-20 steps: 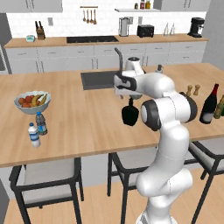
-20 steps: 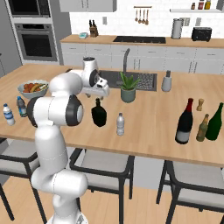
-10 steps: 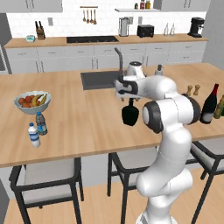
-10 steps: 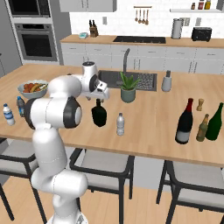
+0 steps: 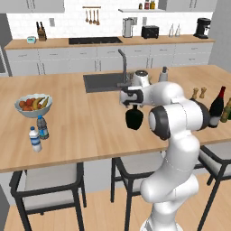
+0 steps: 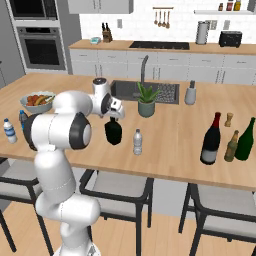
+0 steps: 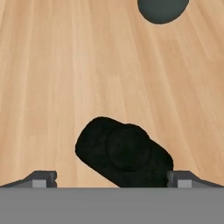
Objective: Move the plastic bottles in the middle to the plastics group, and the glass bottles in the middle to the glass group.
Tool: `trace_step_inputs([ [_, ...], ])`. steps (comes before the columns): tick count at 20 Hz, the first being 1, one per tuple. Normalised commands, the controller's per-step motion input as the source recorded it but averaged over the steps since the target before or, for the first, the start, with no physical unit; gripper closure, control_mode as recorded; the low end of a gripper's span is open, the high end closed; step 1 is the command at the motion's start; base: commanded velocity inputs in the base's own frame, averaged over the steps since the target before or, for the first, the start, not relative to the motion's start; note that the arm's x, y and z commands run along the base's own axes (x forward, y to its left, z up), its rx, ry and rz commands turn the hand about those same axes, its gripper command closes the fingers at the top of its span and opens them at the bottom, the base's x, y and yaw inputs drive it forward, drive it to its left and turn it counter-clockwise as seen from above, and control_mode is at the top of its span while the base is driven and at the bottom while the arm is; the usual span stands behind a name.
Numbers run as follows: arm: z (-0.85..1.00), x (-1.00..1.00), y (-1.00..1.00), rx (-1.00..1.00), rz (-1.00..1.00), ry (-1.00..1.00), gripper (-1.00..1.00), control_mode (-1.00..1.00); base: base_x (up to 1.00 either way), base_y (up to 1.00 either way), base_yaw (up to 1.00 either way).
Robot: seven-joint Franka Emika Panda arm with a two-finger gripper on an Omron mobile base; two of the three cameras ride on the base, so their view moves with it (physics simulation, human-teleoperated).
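The squat black bottle (image 7: pixel 124 155) stands upright on the island counter (image 5: pixel 81 122), directly under the gripper (image 6: pixel 116 114) and framed between its two fingertips (image 7: pixel 41 179) in the hand view. Over the last second the hand has moved down toward the bottle's thin neck; its jaws stay spread wide, holding nothing. That suggests a grasp comes next. At the bottle's 3 o'clock in the right base view stands the clear water bottle (image 6: pixel 137 142); well beyond, also at 3 o'clock, the wine bottle (image 6: pixel 210 141) near the olive-green bottle (image 6: pixel 246 140)
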Motion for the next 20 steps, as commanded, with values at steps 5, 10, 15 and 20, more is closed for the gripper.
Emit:
trace_step_inputs([
  [5,-0.01,0.28,0.0,0.0,0.0,0.0,-1.0,-1.0,0.0,0.0,0.0],
  [10,0.0,0.12,0.0,0.0,0.0,0.0,-1.0,-1.0,0.0,0.0,0.0],
  [15,-0.06,0.02,-0.02,0.0,0.0,0.0,-1.0,-1.0,0.0,0.0,0.0],
  [20,-0.01,-0.08,-0.13,0.0,0.0,0.0,-1.0,-1.0,0.0,0.0,0.0],
])
